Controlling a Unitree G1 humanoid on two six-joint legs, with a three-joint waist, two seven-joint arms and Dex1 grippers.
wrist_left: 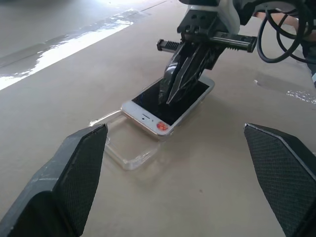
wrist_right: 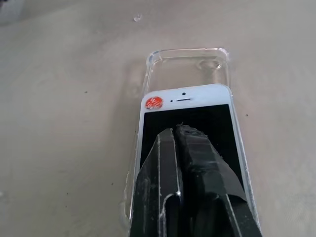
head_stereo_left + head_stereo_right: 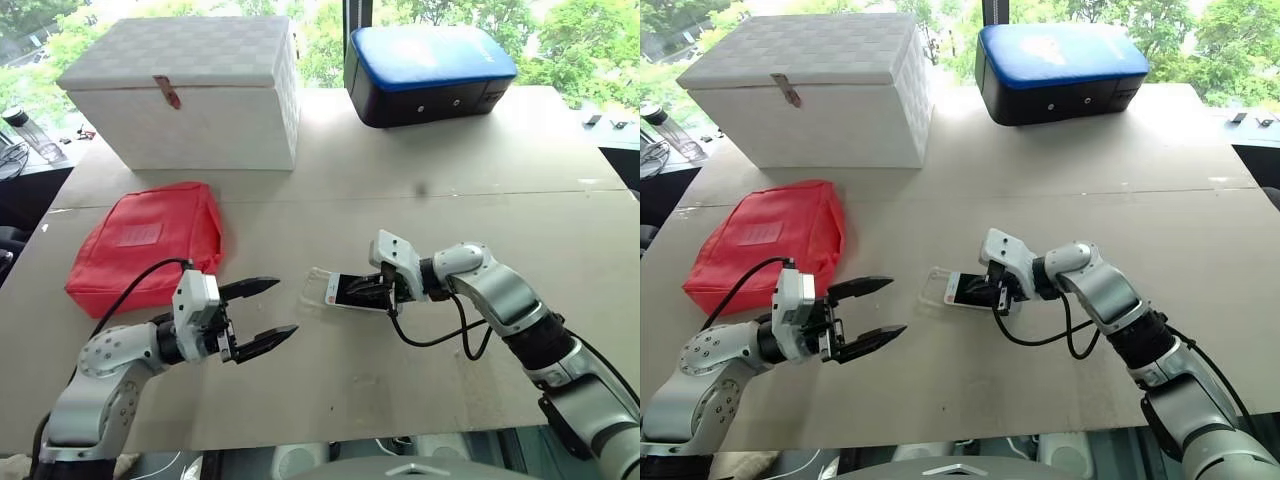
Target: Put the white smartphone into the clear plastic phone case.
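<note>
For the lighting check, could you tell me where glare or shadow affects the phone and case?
Left wrist view: a bright streak of glare crosses the table, well away from the case. Right wrist view: the phone and case rim read evenly, without hard shadow.

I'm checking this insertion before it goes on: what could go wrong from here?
1. The white smartphone lies only partly in the clear plastic phone case; pushing may slide the unheld case away.
2. The shut right pincer presses on glass and could slip.
3. The open left pincer isn't bracing the case.
</note>
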